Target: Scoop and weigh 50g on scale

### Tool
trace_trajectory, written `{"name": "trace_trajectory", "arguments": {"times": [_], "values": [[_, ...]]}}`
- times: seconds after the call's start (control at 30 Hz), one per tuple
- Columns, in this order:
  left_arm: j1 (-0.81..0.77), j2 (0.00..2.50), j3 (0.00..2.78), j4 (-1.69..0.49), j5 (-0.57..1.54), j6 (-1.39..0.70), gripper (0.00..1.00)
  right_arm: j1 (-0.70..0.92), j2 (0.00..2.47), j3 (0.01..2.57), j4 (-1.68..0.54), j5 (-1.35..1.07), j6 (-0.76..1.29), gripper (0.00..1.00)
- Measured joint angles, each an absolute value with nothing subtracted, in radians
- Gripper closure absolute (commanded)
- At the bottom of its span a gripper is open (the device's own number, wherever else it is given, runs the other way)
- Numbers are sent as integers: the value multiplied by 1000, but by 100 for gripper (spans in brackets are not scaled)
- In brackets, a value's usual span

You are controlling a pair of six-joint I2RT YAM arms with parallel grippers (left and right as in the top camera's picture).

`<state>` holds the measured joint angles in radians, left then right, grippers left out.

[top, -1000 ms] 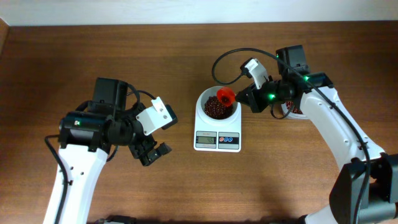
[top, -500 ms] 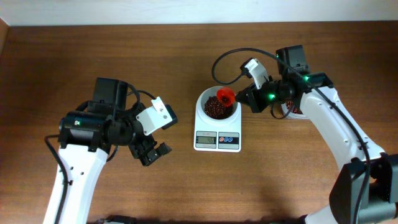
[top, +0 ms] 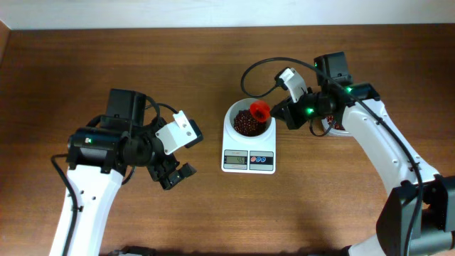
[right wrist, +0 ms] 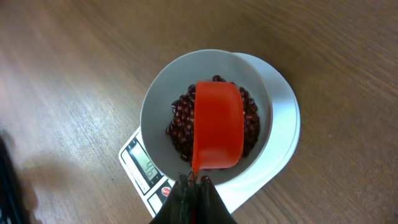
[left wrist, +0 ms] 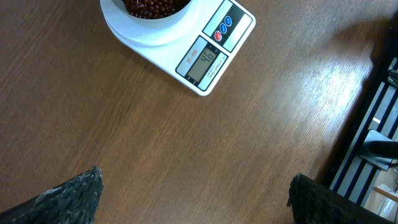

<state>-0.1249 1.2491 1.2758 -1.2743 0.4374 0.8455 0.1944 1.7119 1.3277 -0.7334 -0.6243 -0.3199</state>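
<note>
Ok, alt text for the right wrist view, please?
The right gripper, shut on the handle of an orange-red scoop, holds it over a white bowl of dark red-brown beans. The bowl sits on a white scale on a wooden table, its display showing at lower left, digits too small to read.

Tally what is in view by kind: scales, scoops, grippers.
Scale: 1
Scoop: 1
Grippers: 2 (left gripper, right gripper)
Total: 4
</note>
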Motion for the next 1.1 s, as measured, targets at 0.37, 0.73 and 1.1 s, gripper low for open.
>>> {"name": "trace_trajectory", "arguments": {"times": [0.37, 0.73, 1.1], "values": [[-125, 1249, 1276, -1274, 437, 846, 1, 196, 1706, 1385, -839, -674, -305, 96], [-125, 1249, 1276, -1274, 437, 846, 1, 285, 1704, 1386, -815, -497, -308, 96], [-125, 1249, 1276, -1274, 437, 846, 1, 342, 1704, 1446, -806, -334, -326, 96]]}}
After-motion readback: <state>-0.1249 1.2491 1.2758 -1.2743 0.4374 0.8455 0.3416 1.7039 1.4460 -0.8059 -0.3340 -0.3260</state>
